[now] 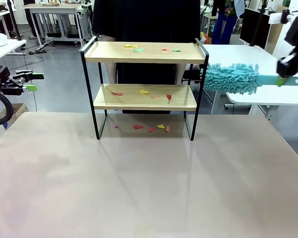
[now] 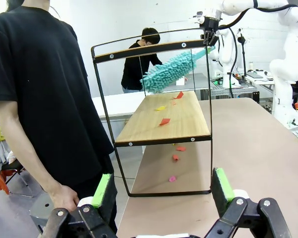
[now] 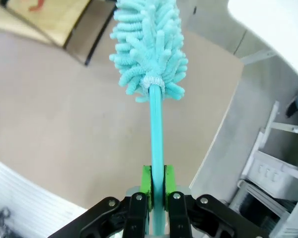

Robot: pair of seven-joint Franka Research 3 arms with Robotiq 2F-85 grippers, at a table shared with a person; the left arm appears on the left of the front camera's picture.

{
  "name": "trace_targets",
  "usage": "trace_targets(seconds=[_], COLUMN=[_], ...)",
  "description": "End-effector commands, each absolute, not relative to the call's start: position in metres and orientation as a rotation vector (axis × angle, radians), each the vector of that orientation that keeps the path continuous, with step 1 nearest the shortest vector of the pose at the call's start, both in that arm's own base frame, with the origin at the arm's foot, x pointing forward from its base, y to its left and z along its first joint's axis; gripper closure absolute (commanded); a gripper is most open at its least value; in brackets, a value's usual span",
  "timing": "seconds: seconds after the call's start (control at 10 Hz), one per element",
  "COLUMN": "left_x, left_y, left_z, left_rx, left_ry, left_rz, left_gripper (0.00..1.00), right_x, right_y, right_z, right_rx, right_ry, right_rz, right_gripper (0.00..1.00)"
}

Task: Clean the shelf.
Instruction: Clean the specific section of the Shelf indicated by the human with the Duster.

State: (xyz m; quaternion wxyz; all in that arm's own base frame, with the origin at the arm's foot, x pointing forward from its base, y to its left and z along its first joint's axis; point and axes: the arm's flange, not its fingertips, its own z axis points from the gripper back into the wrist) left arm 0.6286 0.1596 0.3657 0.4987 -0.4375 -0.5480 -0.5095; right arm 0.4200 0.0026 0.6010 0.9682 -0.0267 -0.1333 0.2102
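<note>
Teal duster pinched in right fingers beside shelf, left fingers spread, scraps scattered

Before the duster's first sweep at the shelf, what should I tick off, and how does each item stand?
1. Duster clamped by its handle in the right gripper: ok.
2. Its head at the shelf's right end, level with the gap between boards: ok; contact cannot tell.
3. Paper scraps lie on both boards and the table beneath: not ok.
4. Left gripper open, empty, off to the side: ok.
5. Person close behind the shelf: cannot tell if clear.
</note>
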Motion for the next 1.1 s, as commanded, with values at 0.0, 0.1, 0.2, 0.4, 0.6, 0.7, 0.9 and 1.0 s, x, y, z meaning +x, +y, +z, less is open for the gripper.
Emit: trace_targets(seconds=[0.0, 0.1, 0.2, 0.4, 0.6, 0.7, 0.9, 1.0], left_x=[0.628, 0.628, 0.628, 0.628, 0.628, 0.628, 0.628, 0.628], left_y=[0.16, 0.16, 0.16, 0.16, 0.16, 0.16, 0.16, 0.16], left_z=[0.367, 0.367, 0.367, 0.367, 0.367, 0.367, 0.367, 0.367], left_rx=[-1.056, -1.056, -1.056, -1.056, -1.056, -1.056, -1.056, -1.056], left_ry=[-1.331, -1.331, -1.331, -1.331, -1.331, -1.331, -1.331, -1.331], left_rz=[-1.236, -1.236, -1.236, -1.236, -1.236, -1.236, -1.236, -1.236], left_gripper=[0.0, 0.0, 0.0, 0.0, 0.0, 0.0, 0.0, 0.0], right_x=[0.404, 0.394, 0.383, 0.366, 0.347, 0.338, 0.326, 0.321], right_y=[-0.011, -0.019, -0.028, -0.032, -0.025, -0.018, 0.0, 0.007], right_z=[0.62, 0.625, 0.631, 0.63, 0.621, 0.615, 0.599, 0.593], right_rx=[-0.067, -0.062, -0.004, 0.064, 0.126, 0.195, 0.266, 0.291], right_ry=[-0.203, -0.161, -0.092, 0.028, 0.138, 0.161, 0.169, 0.19], right_rz=[0.554, 0.593, 0.66, 0.788, 0.889, 0.941, 1.009, 1.041], right_gripper=[0.87, 0.87, 0.87, 0.87, 0.87, 0.87, 0.87, 0.87])
